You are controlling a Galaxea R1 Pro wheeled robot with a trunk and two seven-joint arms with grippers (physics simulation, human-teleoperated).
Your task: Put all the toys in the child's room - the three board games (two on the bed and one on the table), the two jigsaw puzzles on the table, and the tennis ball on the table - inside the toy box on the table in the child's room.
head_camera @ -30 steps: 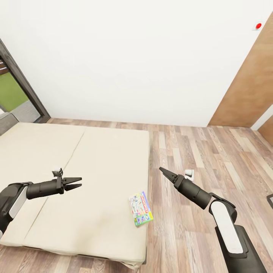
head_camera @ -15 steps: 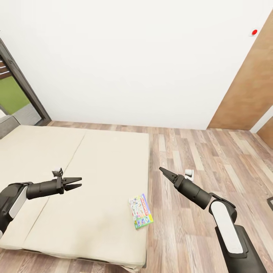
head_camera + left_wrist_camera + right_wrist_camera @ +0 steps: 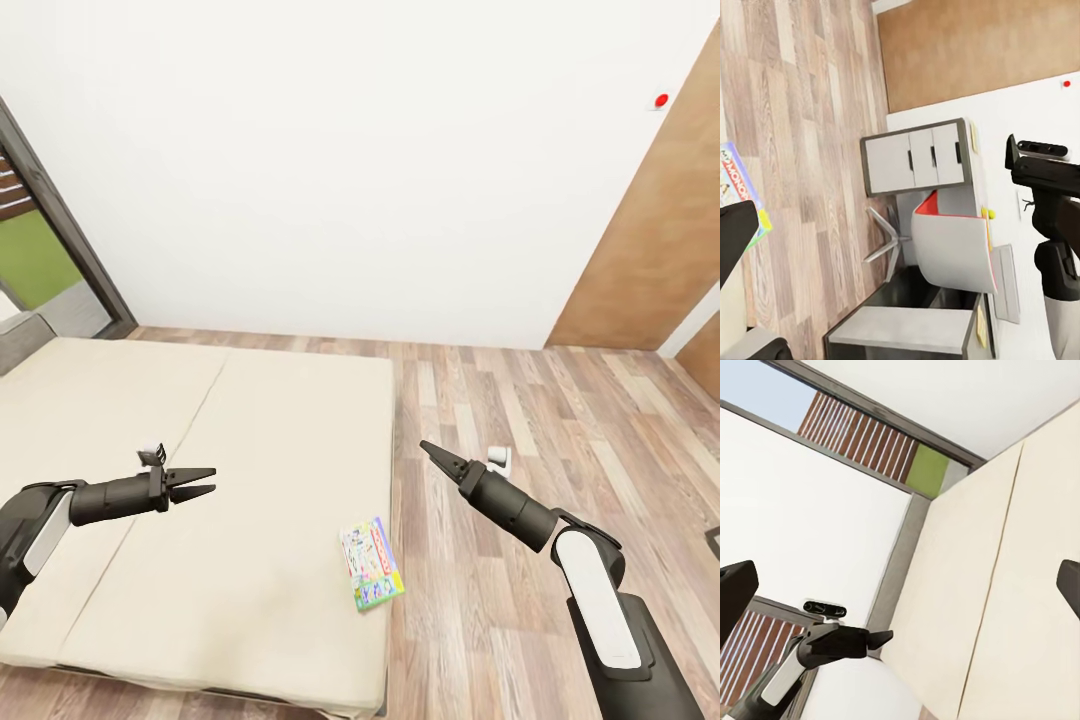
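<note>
One board game point(image 3: 372, 563), a flat box with a white colourful cover and green edge, lies on the beige bed point(image 3: 200, 420) close to its right edge. A corner of that board game point(image 3: 736, 186) appears in the left wrist view. My left gripper point(image 3: 200, 483) hovers open over the mattress, left of the game. My right gripper point(image 3: 432, 452) hangs over the wood floor just past the bed's edge, beyond the game, and its fingers stand wide apart in the right wrist view. Both hold nothing. The toy box and jigsaw puzzles are out of view; the tennis ball is on the desk in the left wrist view.
A small white camera is mounted on the right gripper. A brown door point(image 3: 650, 260) is at the right and a dark-framed window point(image 3: 45, 250) at the left. The left wrist view shows a grey desk with drawer fronts point(image 3: 916, 156) and a white chair point(image 3: 949, 251).
The whole picture has shifted, so the camera moved: bed and board game sit slightly lower in view and less of the bed's near end shows. Both arms keep their pose.
</note>
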